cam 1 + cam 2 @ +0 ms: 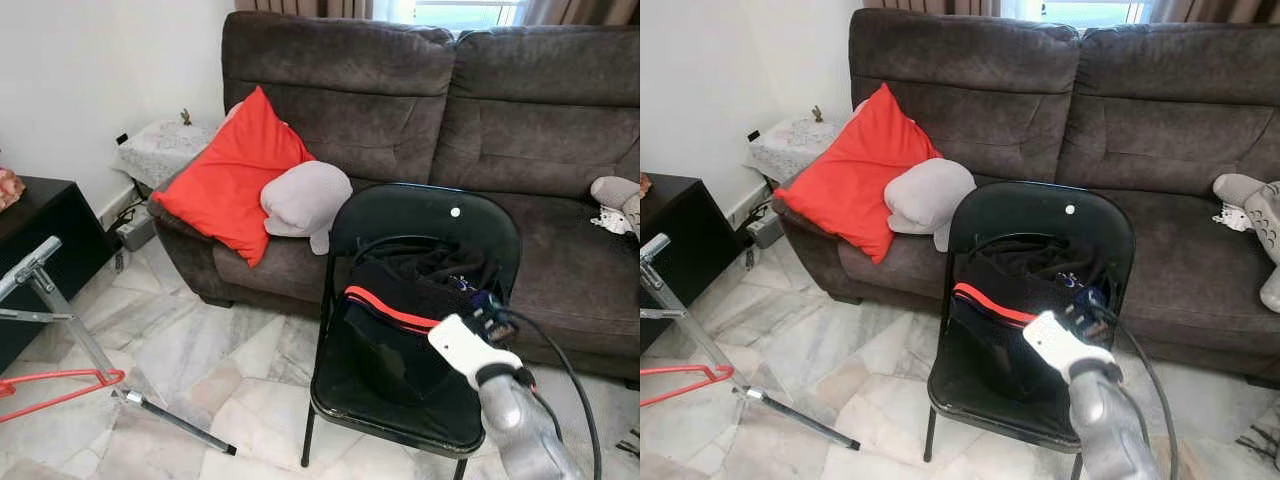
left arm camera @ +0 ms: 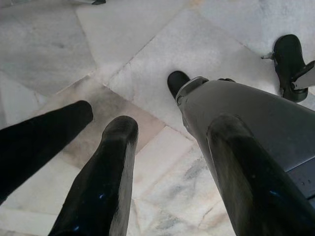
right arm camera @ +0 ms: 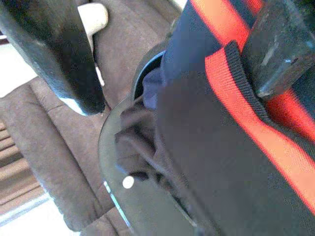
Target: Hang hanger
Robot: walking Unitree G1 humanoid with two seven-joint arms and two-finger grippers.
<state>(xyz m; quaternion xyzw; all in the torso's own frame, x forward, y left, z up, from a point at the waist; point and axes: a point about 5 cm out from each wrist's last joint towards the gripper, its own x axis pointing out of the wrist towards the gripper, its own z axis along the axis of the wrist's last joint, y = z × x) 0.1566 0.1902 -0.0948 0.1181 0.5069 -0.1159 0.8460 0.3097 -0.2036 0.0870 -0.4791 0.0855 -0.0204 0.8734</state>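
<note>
A black folding chair (image 1: 420,250) stands on the marble floor (image 1: 220,370) in front of a dark brown sofa (image 1: 420,110). Piled on its seat is dark clothing — a navy garment with a red band (image 1: 390,310) on top, and a black hanger (image 1: 400,243) arching up out of the pile against the chair back.

The right gripper (image 1: 478,310) reaches over the seat from the right, at the edge of the garment. In the right wrist view its jaws stand apart: one finger (image 3: 275,54) presses on the red band, the other (image 3: 59,54) is clear of the cloth, beside the chair back.

The left gripper (image 2: 170,162) hangs low over the floor tiles with its jaws apart and nothing between them; the metal rack's black feet show beside it.

On the sofa lie a red cushion (image 1: 232,170) and a grey pillow (image 1: 305,200), touching each other. To the robot's left stands a metal rack (image 1: 60,310) with a red hanger (image 1: 55,388) on it, next to a black cabinet (image 1: 35,250).
</note>
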